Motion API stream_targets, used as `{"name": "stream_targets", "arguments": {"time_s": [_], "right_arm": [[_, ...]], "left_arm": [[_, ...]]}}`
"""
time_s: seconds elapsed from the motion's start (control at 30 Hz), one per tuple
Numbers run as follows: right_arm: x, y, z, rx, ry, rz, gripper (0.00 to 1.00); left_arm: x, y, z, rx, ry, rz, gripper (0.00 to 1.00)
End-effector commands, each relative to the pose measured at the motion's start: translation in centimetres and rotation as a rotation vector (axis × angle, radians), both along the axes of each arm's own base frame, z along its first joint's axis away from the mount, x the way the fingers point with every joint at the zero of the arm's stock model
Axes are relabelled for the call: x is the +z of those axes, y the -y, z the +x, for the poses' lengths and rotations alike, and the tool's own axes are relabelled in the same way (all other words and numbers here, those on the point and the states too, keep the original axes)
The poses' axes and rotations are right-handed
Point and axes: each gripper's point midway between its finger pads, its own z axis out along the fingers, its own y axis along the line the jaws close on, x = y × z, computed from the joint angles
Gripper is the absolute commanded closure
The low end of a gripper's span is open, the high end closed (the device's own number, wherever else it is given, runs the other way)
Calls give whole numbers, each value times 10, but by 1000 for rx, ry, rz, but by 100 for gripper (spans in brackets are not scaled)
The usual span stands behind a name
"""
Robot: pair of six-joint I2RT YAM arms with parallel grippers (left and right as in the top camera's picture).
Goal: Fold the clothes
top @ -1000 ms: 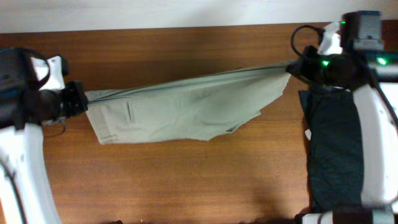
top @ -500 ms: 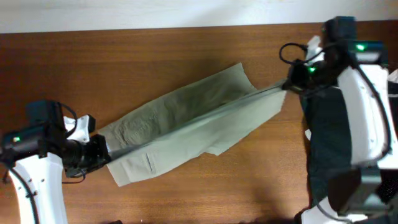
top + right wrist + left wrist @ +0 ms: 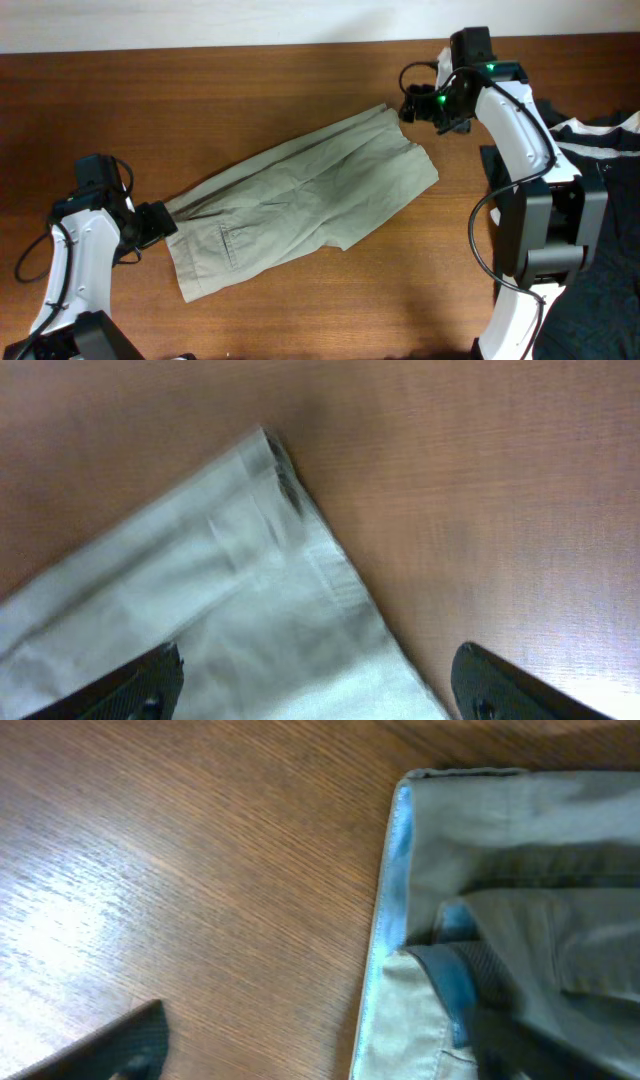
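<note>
The clothes, a pair of light khaki shorts (image 3: 300, 200), lie flat on the wooden table (image 3: 250, 70), running diagonally from lower left to upper right. My left gripper (image 3: 162, 222) is at their lower-left waistband end. In the left wrist view the waistband edge (image 3: 395, 910) shows its pale lining, and the left gripper (image 3: 320, 1060) stands open, one finger over bare wood and the other over the cloth. My right gripper (image 3: 412, 105) hovers by the upper-right leg hem. In the right wrist view it (image 3: 325, 690) is open, with the hem corner (image 3: 270, 450) lying below and between its fingers.
A black garment with white trim (image 3: 610, 140) lies at the right edge, around the right arm's base (image 3: 540, 230). Bare wood runs along the back of the table and in front of the shorts.
The shorts were stretched taut between both shut grippers; now they lie on the table and both grippers have opened and let go. The right gripper has shifted left, the left one toward the front.
</note>
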Motion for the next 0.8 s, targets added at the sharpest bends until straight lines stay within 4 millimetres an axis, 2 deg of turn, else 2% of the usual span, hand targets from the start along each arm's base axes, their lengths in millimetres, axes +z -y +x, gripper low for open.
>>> {"name": "stream_targets", "arguments": {"time_s": [0.0,0.07,0.13,0.17,0.2,0.27,0.3,0.33,0.4,0.43,0.47,0.53,0.57,0.6,0.63,0.7,0.73,0.77], "right_arm": [[-6,16,-30,25,-116,-43,10],[-11,41,-57,-24,-236,-75,10],[-12,67,-64,-97,-271,-57,9],[-15,79,-67,-128,-286,-31,8],[-24,84,-73,-136,-310,-14,7],[-46,62,-80,-53,-306,96,8],[-66,51,-82,-37,-291,129,8],[-85,33,-85,-7,-268,198,8],[-103,16,-88,24,-224,263,11],[-106,7,-88,42,-209,294,13],[-104,-10,-86,81,-179,348,21],[-102,-32,-84,139,-153,354,54],[-104,-34,-84,139,-160,332,88],[-108,-18,-88,72,-206,255,96],[-105,15,-95,-32,-267,133,96],[-76,77,-122,-232,-395,-81,96],[-54,88,-144,-274,-483,-106,96],[-42,87,-160,-268,-532,-106,69]], "left_arm": [[4,5,1,-5,4,-34,1],[2,22,1,-19,10,-128,1],[3,23,-3,-83,-11,-125,1],[10,19,4,-77,17,-126,1],[34,15,23,-74,99,-135,1],[95,13,58,-166,270,-114,1],[114,20,64,-213,314,-137,1],[124,27,62,-230,317,-174,1],[119,37,50,-279,274,-213,1],[119,40,49,-289,273,-227,1],[120,42,51,-294,283,-240,1],[122,43,54,-299,298,-246,1],[122,44,53,-299,297,-246,1],[122,44,53,-298,294,-247,1],[122,44,53,-298,294,-247,1],[123,55,55,-370,305,-265,1],[124,69,57,-422,307,-279,1],[123,86,59,-525,300,-273,2]]}}
